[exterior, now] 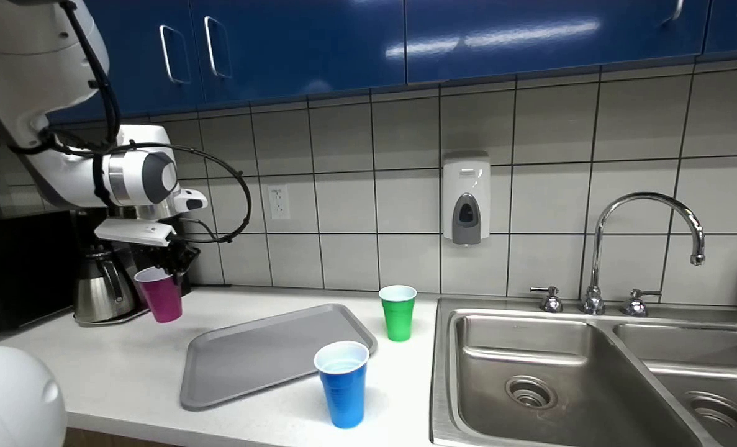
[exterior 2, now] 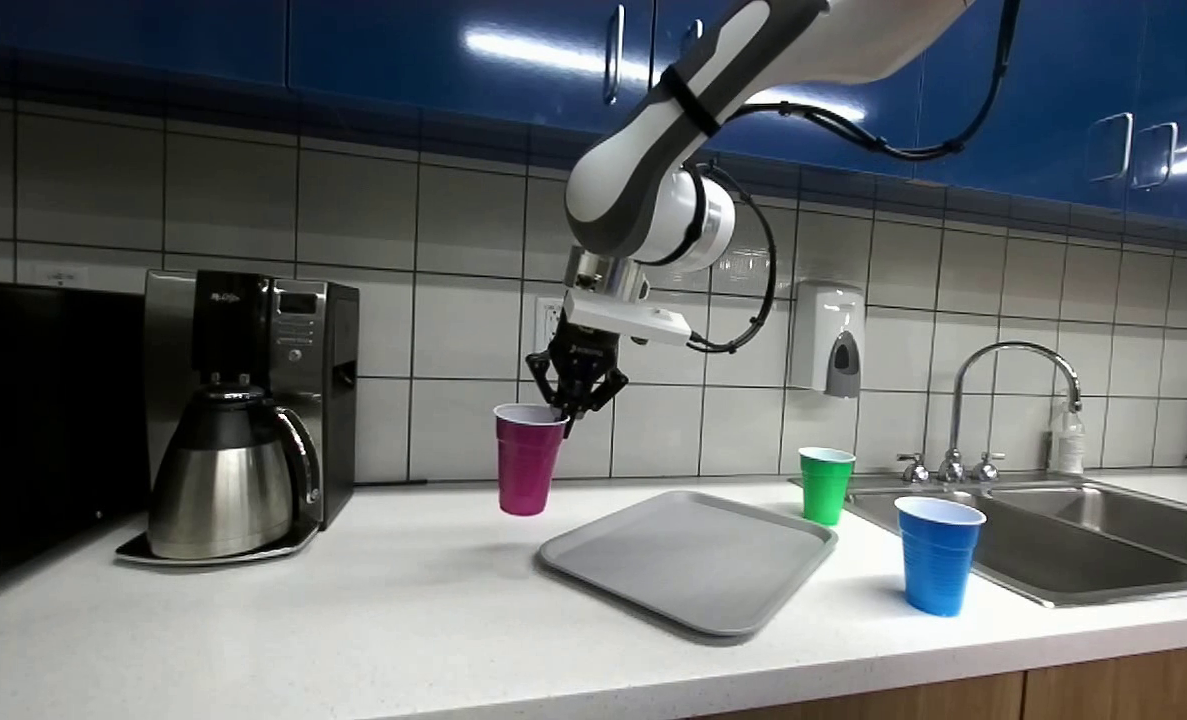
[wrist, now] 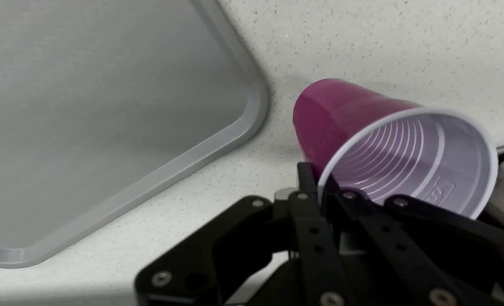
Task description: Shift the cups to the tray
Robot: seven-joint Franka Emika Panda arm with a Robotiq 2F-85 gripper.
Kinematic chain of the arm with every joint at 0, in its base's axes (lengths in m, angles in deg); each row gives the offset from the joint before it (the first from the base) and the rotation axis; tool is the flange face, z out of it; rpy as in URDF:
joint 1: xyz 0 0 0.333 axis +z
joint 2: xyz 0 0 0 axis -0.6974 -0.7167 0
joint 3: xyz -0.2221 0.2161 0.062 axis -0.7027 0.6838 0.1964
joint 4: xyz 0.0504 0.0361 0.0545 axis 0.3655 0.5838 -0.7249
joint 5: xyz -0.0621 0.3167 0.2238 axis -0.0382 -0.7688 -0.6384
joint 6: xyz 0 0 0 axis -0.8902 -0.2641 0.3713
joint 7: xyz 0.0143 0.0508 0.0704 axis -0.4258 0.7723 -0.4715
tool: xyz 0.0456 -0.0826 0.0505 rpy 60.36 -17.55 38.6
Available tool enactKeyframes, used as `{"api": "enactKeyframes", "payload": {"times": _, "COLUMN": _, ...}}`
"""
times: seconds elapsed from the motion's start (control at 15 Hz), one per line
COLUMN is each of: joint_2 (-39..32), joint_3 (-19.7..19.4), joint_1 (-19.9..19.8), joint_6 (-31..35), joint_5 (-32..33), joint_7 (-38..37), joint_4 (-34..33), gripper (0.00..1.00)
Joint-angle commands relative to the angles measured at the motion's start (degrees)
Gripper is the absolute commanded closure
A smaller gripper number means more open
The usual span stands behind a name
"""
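The long, pale, speckled counter (exterior 2: 303, 640) runs beneath a flat rectangular grey tray (exterior: 269, 354) with rounded corners and a low rim, and beside one corner of that tray a white jointed robot arm (exterior 2: 603, 190) hangs down and ends in a black two-fingered gripper (wrist: 318, 180). Its jaws are pressed all but together, parted only by the thin wall of a tapered magenta-purple plastic cup (wrist: 336, 112); they pinch it at the rim, one finger inside and the other outside. That cup hangs at a tilt, clear of the counter and just off the tray's corner, and the wrist view looks down into its whitish, ridged inside. A steel double-basin sink (exterior: 444, 372) is set into the counter to the right of the tray in both exterior views, with a round drain (exterior: 531, 392) in each basin floor. The tray itself lies flat, its smooth bed in plain view within the rim. Well to its left in both exterior views, a black-and-steel coffee maker (exterior 2: 301, 375) holds a steel coffee pot (exterior 2: 223, 490) with a black lid and handle; what the pot contains is hidden. Outside the rim, by the tray corner farthest right in both exterior views, a tapered blue plastic cup (exterior: 345, 391) stands upright nearby and a tapered green plastic cup (exterior 2: 825, 488) upright just beside that corner; both show whitish linings.
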Motion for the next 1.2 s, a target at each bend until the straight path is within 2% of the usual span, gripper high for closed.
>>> {"api": "enactKeyframes", "payload": {"times": 0.0, "joint_2": 2.54, "joint_3": -0.79, "joint_1": -2.53, "joint_6": -0.36, "joint_5": -0.93, "joint_7": 1.28, "joint_4": 1.93, "gripper": 0.99}}
{"api": "enactKeyframes", "payload": {"times": 0.47, "joint_2": 2.93, "joint_3": -2.54, "joint_1": -5.00, "joint_6": -0.17, "joint_5": -0.79, "joint_7": 1.32, "joint_4": 4.49, "gripper": 0.99}}
{"api": "enactKeyframes", "payload": {"times": 1.13, "joint_2": 2.75, "joint_3": -3.63, "joint_1": -5.64, "joint_6": -0.06, "joint_5": -0.02, "joint_7": 0.72, "joint_4": 8.67, "gripper": 0.99}}
